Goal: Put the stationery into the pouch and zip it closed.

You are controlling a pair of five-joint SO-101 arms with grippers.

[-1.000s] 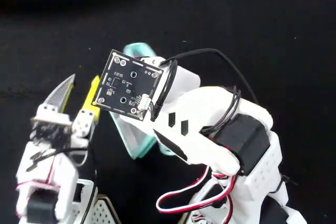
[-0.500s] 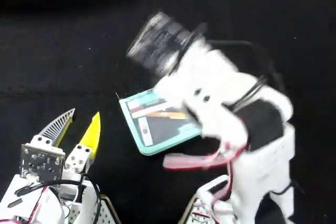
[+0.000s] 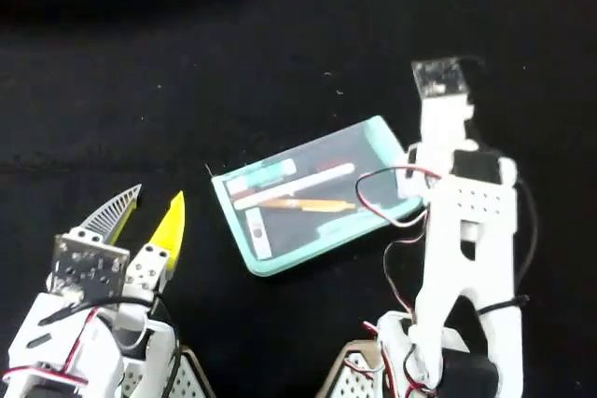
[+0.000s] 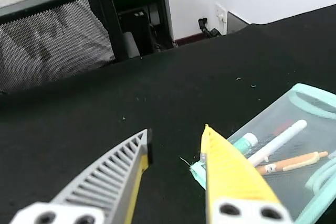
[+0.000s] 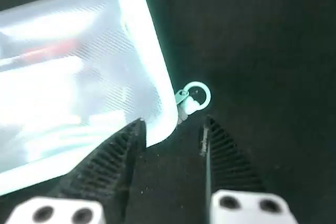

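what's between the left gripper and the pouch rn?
Bare black table between the left gripper and the pouch, save a tiny pale thread by the pouch's corner; the high view shows the gap.

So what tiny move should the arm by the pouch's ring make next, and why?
Probably the right gripper should ease forward and shut on the zipper pull ring. Its jaws stand open with the ring just ahead of them at the pouch's corner, and the pens already lie inside, so zipping seems to be what's left.
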